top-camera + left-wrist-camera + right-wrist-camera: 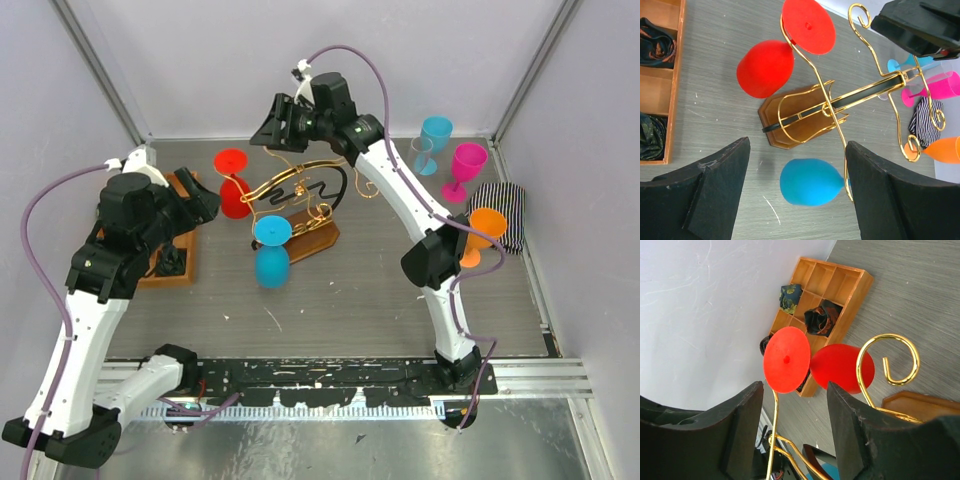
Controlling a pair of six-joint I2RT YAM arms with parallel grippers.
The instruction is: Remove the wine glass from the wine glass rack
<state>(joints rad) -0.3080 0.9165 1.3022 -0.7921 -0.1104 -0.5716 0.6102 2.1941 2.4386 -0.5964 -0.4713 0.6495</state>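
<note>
1. While both claws stand released and hold nothing, I treat this moment as the approach. My right claw (795, 405) hovers over the far side of the rack (312, 238). My left claw (798, 150) hangs above the left part of the tabletop (350, 300), facing the rack.
2. Locate the work. The rack stands about mid-tabletop, nearer the far edge. A red glass (236, 198) hangs bowl-down from its left arm, towards the tray (860, 290) at the left edge. A blue glass (272, 265) hangs from the arm facing the near edge.
3. Select the target. The right wrist view frames the red glass's round foot between my fingers, apart from both, so I judge the red glass to be the one to take.
4. Grip the stem just under the foot, not the flat disc. Close gently, since the glass will probably swing on its wires.
5. Slide the foot along the wires to their open end before lifting. A straight pull upward would likely catch the bowl and tip the rack.
6. Hold the left claw ready to steady the wooden base, and keep it off the blue glass.
</note>
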